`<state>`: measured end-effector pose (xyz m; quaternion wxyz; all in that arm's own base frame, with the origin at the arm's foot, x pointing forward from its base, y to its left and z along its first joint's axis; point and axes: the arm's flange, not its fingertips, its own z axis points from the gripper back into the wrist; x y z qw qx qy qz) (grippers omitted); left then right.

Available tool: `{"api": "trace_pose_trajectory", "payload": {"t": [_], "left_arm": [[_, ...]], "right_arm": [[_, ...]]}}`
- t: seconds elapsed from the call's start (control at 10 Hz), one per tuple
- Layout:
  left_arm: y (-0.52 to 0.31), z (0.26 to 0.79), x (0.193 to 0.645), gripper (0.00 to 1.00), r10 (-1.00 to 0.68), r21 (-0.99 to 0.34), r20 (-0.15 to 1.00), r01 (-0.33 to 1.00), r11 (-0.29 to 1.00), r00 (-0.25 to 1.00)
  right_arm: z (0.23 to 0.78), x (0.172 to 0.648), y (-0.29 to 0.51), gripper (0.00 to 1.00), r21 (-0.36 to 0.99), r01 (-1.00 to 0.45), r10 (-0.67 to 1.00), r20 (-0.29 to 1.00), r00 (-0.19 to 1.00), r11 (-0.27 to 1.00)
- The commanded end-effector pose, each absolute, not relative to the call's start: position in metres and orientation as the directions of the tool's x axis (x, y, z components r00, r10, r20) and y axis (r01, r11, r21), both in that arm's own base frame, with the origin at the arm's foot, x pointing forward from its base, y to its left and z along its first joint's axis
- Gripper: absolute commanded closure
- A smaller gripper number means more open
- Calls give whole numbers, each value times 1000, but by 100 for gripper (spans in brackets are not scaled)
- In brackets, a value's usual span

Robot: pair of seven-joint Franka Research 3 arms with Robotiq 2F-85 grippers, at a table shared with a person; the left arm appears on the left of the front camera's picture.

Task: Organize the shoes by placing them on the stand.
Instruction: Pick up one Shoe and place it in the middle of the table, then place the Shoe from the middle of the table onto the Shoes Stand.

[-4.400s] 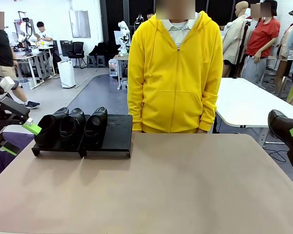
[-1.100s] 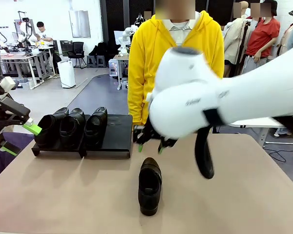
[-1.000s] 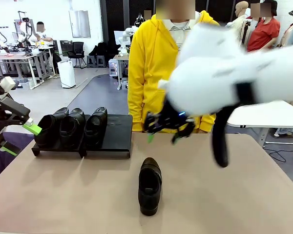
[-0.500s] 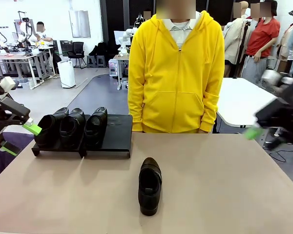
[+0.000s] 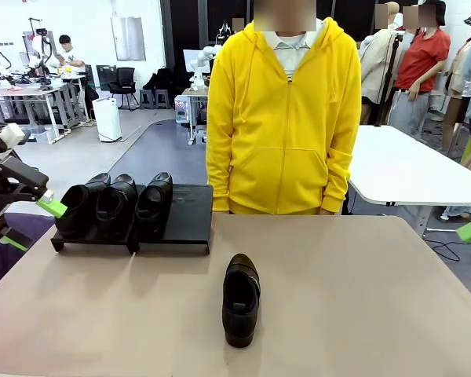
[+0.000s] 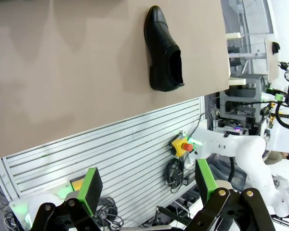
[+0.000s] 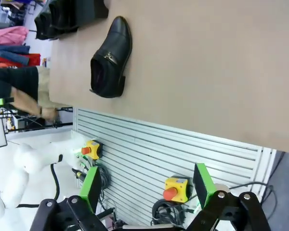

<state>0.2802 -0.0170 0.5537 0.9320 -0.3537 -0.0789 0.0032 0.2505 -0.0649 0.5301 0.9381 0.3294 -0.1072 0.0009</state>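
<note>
Black loose shoe [image 5: 241,299] lies lengthwise, toe away from the robot.

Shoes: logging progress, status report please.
Left gripper open, empty. Right gripper open, empty. Three shoes on stand; fourth shoe loose on table. Path to the free slot looks clear.

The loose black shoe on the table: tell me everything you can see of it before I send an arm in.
The glossy black leather slip-on shoe lies alone, upright on its dark sole, on the tan tabletop near the middle, toe toward the person, its open heel end toward the robot's edge. It has a low heel and a band across the vamp. Nothing touches it but the table; it sits nearer the robot than the black slanted stand.
</note>
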Motion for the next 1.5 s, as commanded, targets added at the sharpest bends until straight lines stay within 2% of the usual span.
{"api": "trace_pose_trajectory", "payload": {"t": [0.0,0.7,0.8,0.9,1.0,1.4], "left_arm": [[-19,555,279,0,68,-677,140,45,734,988],[-17,554,280,0,62,-660,145,50,750,988],[-58,563,293,0,27,-627,97,40,778,995],[-123,551,322,0,33,-562,34,-8,827,999],[-179,537,342,0,-31,-537,-21,15,844,999],[-331,474,374,0,-50,-350,-90,15,937,995]], "right_arm": [[535,253,-55,0,625,-95,-42,200,979,775],[535,253,-55,0,625,-95,-42,200,979,775],[535,253,-55,0,625,-95,-42,200,979,775],[535,253,-55,0,625,-95,-42,200,979,775],[535,253,-55,0,625,-95,-42,200,979,775],[535,253,-55,0,625,-95,-42,200,979,775]]}}
